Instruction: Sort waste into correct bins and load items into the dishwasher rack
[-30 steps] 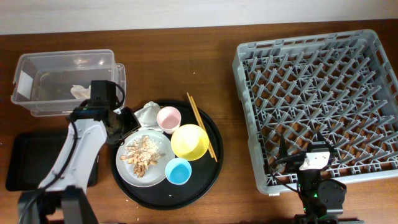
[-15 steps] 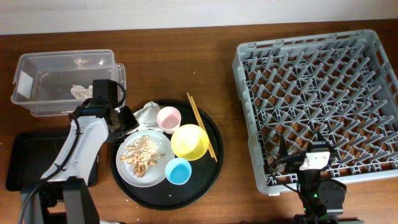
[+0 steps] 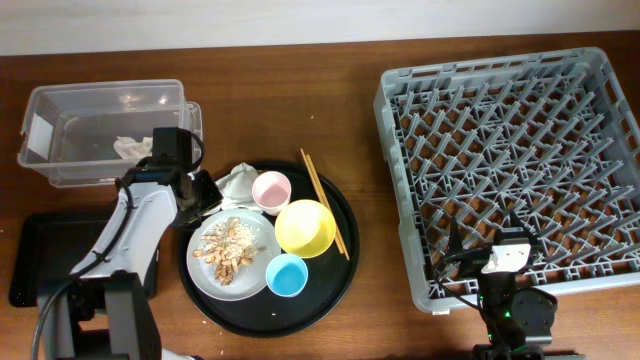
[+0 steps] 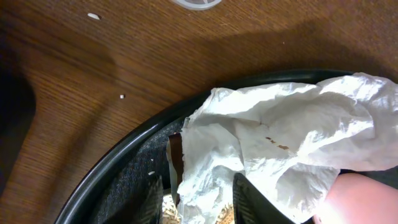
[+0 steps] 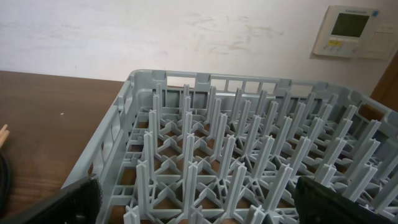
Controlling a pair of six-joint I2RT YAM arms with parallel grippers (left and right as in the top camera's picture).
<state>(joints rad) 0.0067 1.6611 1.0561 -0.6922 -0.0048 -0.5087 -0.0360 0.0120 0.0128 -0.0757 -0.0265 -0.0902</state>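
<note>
We see the left gripper point(image 4: 200, 200) closing: its two fingers point(image 4: 154, 198) draw together, and the lower fold of the crumpled white napkin point(image 4: 273, 140) hangs between them. We cannot tell if a pad touches the paper. At the left border of the napkin, partly under it, lies the small brown wrapper scrap point(image 4: 175, 152). Both rest just inside the left rim of the round black tray point(image 4: 118, 165), and the pink cup point(image 4: 364, 199) shows just beside the napkin on its right.

From above, this gripper is over the left rim of the round tray. It is between the clear tub point(image 3: 60, 170), which stands at the far left corner of the bench, and the plate point(image 3: 215, 284) that carries the beige food scraps point(image 3: 228, 250). The shallow black tray point(image 3: 30, 265) lies at the left edge, toward the front. On the round tray we find also the yellow bowl point(image 3: 305, 227), the light-blue cup point(image 3: 287, 276) in front of it, and the chopsticks point(image 3: 322, 203) along the right side of the bowl.

The right gripper point(image 5: 205, 208) is spread wide and holds nothing. It is held up at the front edge of the bench, at the near wall of the dishwasher rack point(image 5: 102, 146), which fills the right part of the bench.
</note>
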